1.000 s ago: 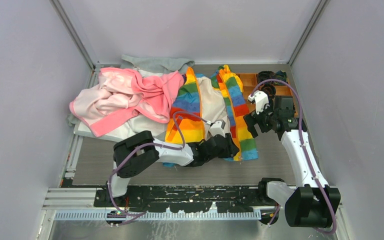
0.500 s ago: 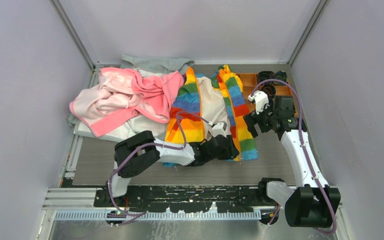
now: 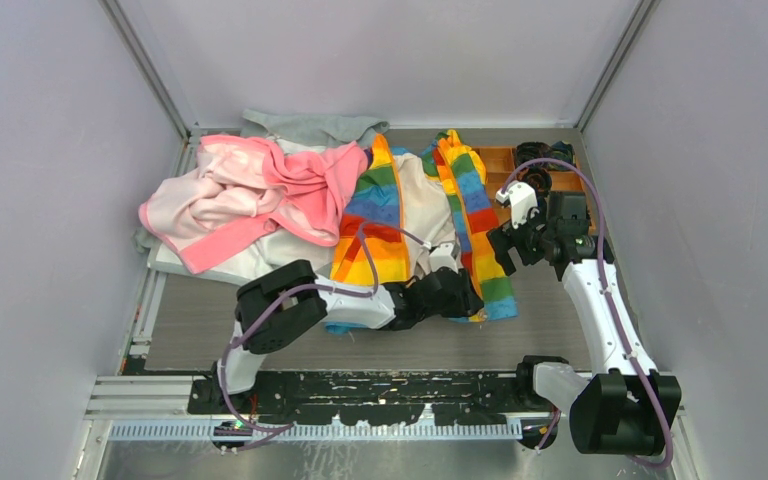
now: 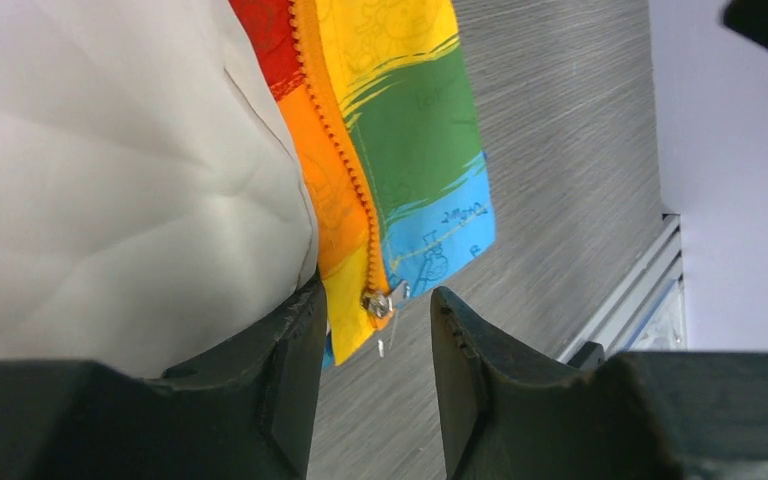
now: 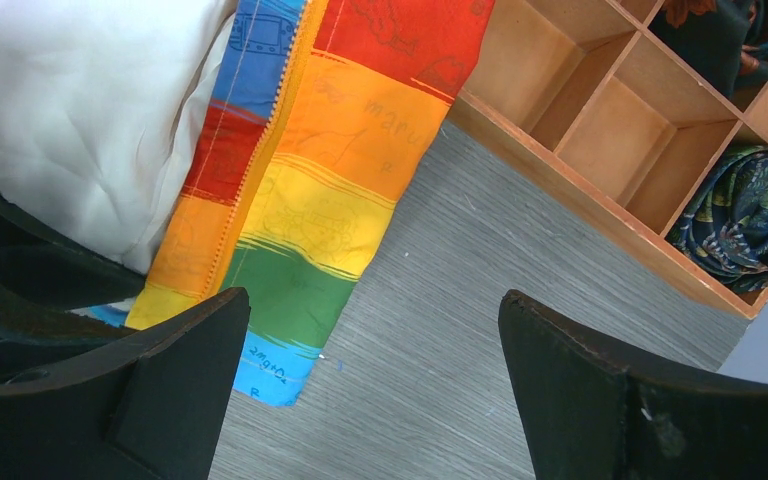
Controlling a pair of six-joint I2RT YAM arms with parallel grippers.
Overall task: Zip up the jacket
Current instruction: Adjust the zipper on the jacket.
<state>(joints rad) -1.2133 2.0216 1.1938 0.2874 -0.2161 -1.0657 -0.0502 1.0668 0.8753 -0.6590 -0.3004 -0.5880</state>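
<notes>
The rainbow-striped jacket [image 3: 380, 200] lies open on the table, cream lining [image 4: 110, 160] up. Its right front panel [image 4: 410, 150] ends in a blue stripe, and the orange zipper [image 4: 345, 170] runs down its inner edge. The metal slider [image 4: 377, 303] sits at the bottom of that zipper, between the tips of my left gripper [image 4: 375, 315], which is open and clamps nothing. The left finger [image 4: 295, 345] lies against the lining's edge. My right gripper [image 5: 375, 330] hovers wide open over bare table just right of the same panel [image 5: 300, 220].
A pink garment [image 3: 260, 190] and a grey one [image 3: 310, 127] are heaped at the back left. A wooden compartment tray [image 5: 600, 130] holding dark patterned cloth [image 5: 750, 210] stands at the back right. The table's metal rail [image 4: 630, 300] runs along the table's edge, well away from the left gripper.
The left arm has shifted slightly to the right along the jacket's bottom edge. The right arm has not moved.
</notes>
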